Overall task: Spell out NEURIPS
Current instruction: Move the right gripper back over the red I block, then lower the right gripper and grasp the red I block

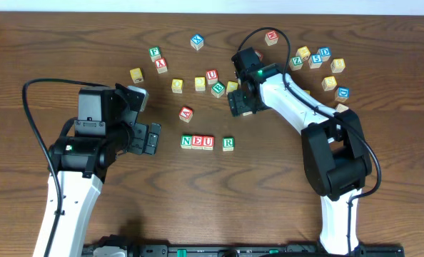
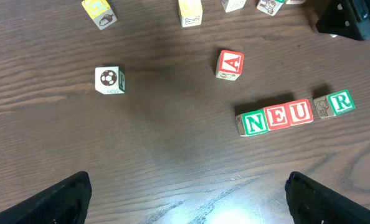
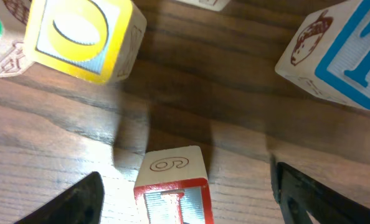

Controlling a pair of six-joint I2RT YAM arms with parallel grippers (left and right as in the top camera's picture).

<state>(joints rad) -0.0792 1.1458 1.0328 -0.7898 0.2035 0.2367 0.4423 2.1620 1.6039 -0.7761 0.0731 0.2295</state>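
Observation:
A row of cubes on the table reads N (image 1: 187,141), E (image 1: 198,141), U (image 1: 208,141), with a green R cube (image 1: 228,143) a small gap to their right. The left wrist view shows the same row, N (image 2: 255,122) to R (image 2: 341,101). My right gripper (image 1: 242,106) is low over the table behind the row. In its wrist view a red-framed cube (image 3: 172,186) with an engraved numeral on its side stands between the fingers, and a gap shows on each side. My left gripper (image 1: 151,138) hangs open and empty left of the row.
A red A cube (image 1: 186,113) lies just behind the row. A yellow-faced cube (image 3: 79,37) and a blue T cube (image 3: 353,53) sit close beyond the right gripper. Loose cubes spread across the back and cluster at the back right (image 1: 319,61). A soccer-ball cube (image 2: 109,79) lies to the left.

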